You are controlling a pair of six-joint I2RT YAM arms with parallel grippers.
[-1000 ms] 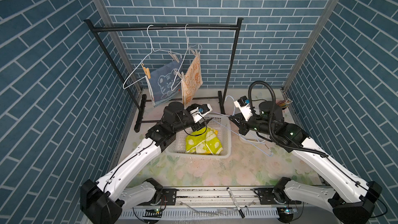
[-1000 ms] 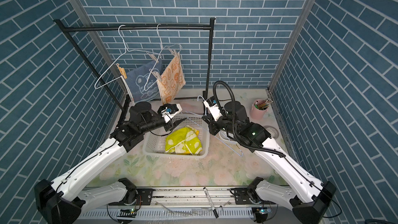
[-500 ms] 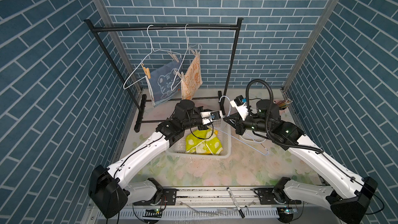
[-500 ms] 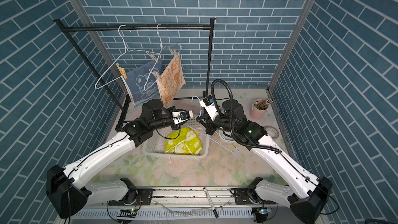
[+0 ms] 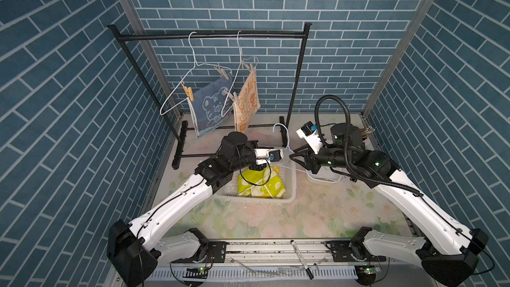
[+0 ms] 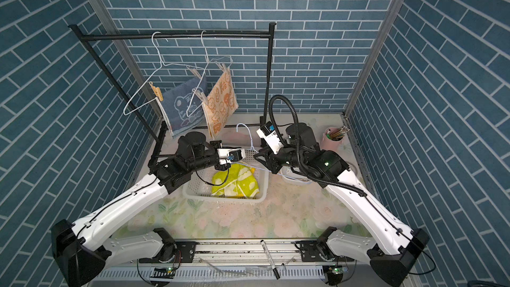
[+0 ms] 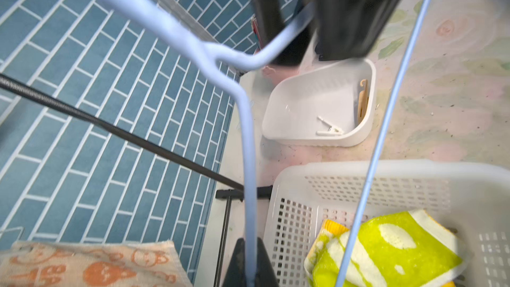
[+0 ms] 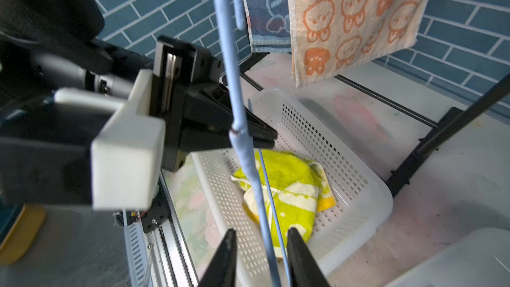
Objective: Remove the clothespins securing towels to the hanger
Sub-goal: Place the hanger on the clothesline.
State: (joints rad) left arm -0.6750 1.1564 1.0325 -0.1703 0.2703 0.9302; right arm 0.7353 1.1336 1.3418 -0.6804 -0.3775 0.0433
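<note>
A: Since the earlier frame the left arm has shifted only slightly at mid-table. Left claw (image 8: 265, 136) is now clenched on one shoulder of the loose hanger (image 8: 230, 64). Right claw (image 8: 262, 258) has let go: jaws apart, wire running between them untouched.

B: Progress?

A: One towel of three done, by my reading. Yellow-green towel (image 5: 262, 186) lies crumpled in the basket (image 5: 293, 186), mid-table. Two freed clothespins (image 7: 329, 129), one white and one tan wood, sit in the tub (image 7: 303, 98) just right of it.

B: Remaining?

A: Blue tiger towel (image 5: 209, 106) and orange bunny towel (image 5: 247, 103) hang at the far left from the rail (image 5: 209, 35), each pinned to its own wire hanger. I count four pins up there: one tan (image 5: 188, 91), three pale.

B: Materials?

A: Loose hanger: thin pale-blue coated wire, likely slick and springy. Towels: looped terry, limp. Basket: perforated white plastic. Tub: smooth-walled. Table (image 5: 317, 216): floral sheet.
</note>
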